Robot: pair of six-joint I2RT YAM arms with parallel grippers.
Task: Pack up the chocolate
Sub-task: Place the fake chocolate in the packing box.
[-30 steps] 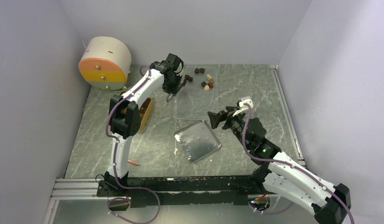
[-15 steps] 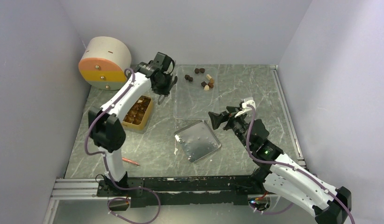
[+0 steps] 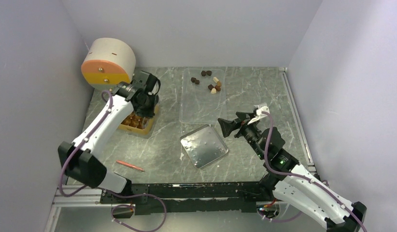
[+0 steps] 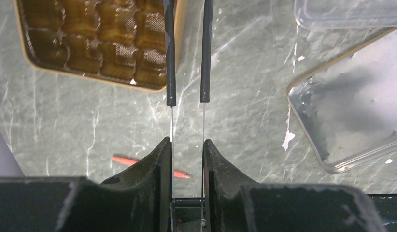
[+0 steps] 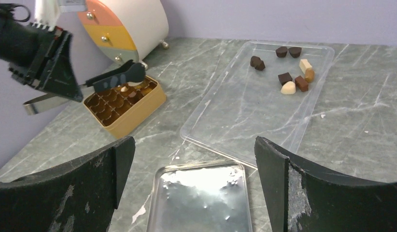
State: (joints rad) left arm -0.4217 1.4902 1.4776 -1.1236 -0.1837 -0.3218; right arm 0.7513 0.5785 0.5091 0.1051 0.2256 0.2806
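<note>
Golden box (image 5: 138, 112) now reached from clear tray (image 3: 201, 104), drop-off due; left hand (image 4: 186, 145) clamped on tongs (image 4: 170, 72), load unconfirmed; right hand (image 5: 194, 145) wide open, empty.

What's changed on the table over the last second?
The left tool, shut on the tongs, swung left from the chocolate on the clear tray to above the golden box. Nothing visibly taken or released. The right tool stayed wide open, barely shifting; the pen and metal tray stayed put.
</note>
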